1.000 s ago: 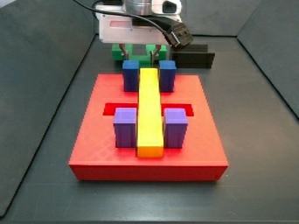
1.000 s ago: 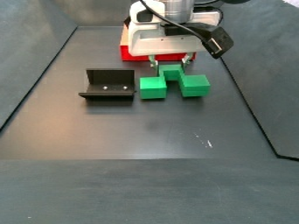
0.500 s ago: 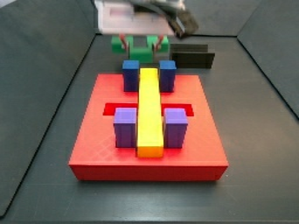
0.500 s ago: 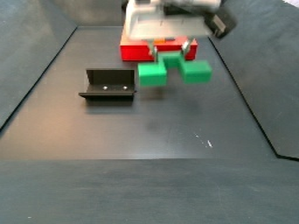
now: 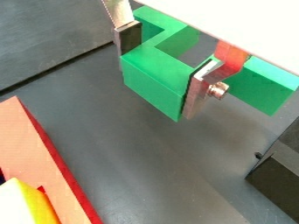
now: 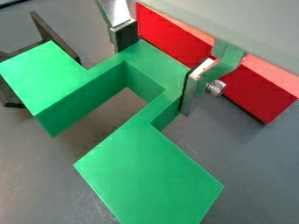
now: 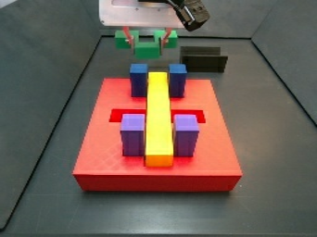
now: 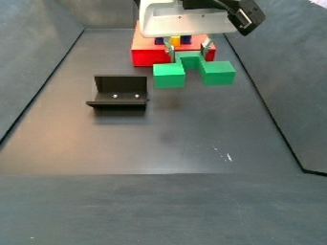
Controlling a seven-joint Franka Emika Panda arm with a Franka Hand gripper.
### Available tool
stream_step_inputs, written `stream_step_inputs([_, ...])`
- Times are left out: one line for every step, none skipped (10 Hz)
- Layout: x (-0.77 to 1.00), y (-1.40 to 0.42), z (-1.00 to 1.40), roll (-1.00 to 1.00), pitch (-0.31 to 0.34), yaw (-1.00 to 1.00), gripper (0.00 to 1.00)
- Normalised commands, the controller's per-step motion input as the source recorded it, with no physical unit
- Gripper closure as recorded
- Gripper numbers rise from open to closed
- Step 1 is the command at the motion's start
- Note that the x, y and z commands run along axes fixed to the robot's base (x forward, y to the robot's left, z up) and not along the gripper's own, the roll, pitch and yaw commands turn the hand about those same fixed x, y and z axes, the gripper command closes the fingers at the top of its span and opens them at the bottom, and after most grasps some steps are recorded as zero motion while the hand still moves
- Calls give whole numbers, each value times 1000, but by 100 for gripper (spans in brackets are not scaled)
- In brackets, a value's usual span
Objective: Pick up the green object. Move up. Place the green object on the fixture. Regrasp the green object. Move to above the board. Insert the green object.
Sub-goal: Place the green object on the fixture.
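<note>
My gripper (image 8: 190, 55) is shut on the green object (image 8: 169, 75), a stepped bright green block, and holds it in the air above the dark floor. In both wrist views the silver fingers (image 5: 205, 84) (image 6: 200, 83) press on the two sides of its middle part (image 5: 156, 75) (image 6: 112, 103). In a side view the gripper (image 7: 147, 37) and the green object (image 7: 125, 41) hang beyond the far edge of the board (image 7: 111, 157). The fixture (image 8: 118, 94) stands on the floor to one side, apart from the block. It also shows in the side view (image 7: 205, 62) beside the gripper.
The red board carries a long yellow bar (image 7: 158, 116), two blue blocks (image 7: 139, 76) and two purple blocks (image 7: 133, 134). The board's edge (image 6: 228, 66) (image 5: 26, 149) shows in both wrist views. Sloping dark walls (image 8: 288, 105) bound the floor.
The gripper has risen with the green object in it, lifting it off the floor. The fixture and board have not moved.
</note>
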Motion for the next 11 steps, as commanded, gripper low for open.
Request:
stream_step_inputs([0, 69, 0, -163, -163, -69, 100])
stream_step_inputs([0, 71, 0, -146, -143, 0, 100])
stream_step_inputs([0, 103, 0, -283, -363, -49, 100])
stream_step_inputs([23, 91, 117, -389, -603, -186, 100])
stream_step_inputs([100, 31, 249, -329, -640, -229, 100])
stream_step_inputs([0, 0, 406, -326, -746, -283, 100])
stream_step_inputs([-11, 0, 537, -260, -777, -337, 100])
stream_step_inputs([-63, -37, 791, -66, -569, -417, 100])
stream_step_inputs([0, -26, 897, 0, -317, -380, 100])
stream_step_inputs([351, 0, 800, -29, 0, -220, 100])
stream_step_inputs([537, 337, 511, -297, 157, -137, 100])
